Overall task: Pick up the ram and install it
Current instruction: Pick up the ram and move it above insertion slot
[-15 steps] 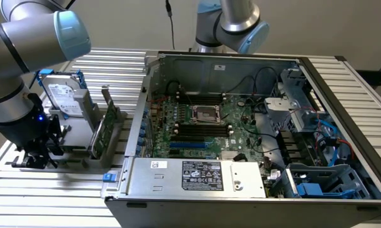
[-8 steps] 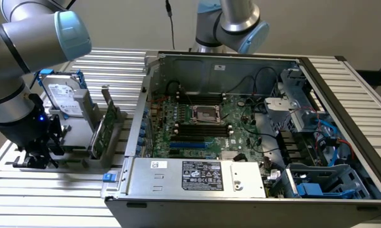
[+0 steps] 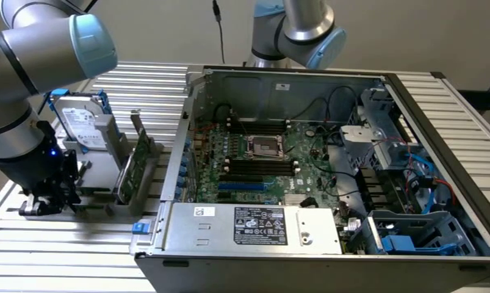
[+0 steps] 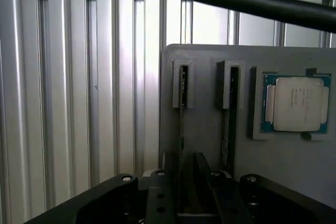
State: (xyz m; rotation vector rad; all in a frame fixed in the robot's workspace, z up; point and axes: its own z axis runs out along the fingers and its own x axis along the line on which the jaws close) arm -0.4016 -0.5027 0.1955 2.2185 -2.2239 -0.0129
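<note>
Stood low over the surface (image 3: 82, 244) at eight o'clock from the case (image 3: 293, 82) in the exterior view, fingers (image 4: 167, 182) spread astride the ram (image 4: 182, 124), set on edge in the holder's (image 4: 205, 103) slot, long axis running toward three o'clock from them, not visibly pinched.

In the exterior view, the ribbed aluminium table (image 3: 66, 244) is showing pale silver stripes. At upper left the robot arm (image 3: 33, 55) is wearing grey with a light-blue cap, and it is ending in a black gripper (image 3: 43, 204). The boxy hard drive (image 3: 80, 125) is showing silver with blue rails. Inside the grey steel computer case (image 3: 277, 82), the motherboard (image 3: 261, 162) is showing green with black and blue slots. Blue and red cables (image 3: 430, 174) are looping at right. In the wrist view, the square processor chip (image 4: 296, 103) is showing a silver lid on a teal-green border, against a matt grey plastic holder (image 4: 205, 124).
</note>
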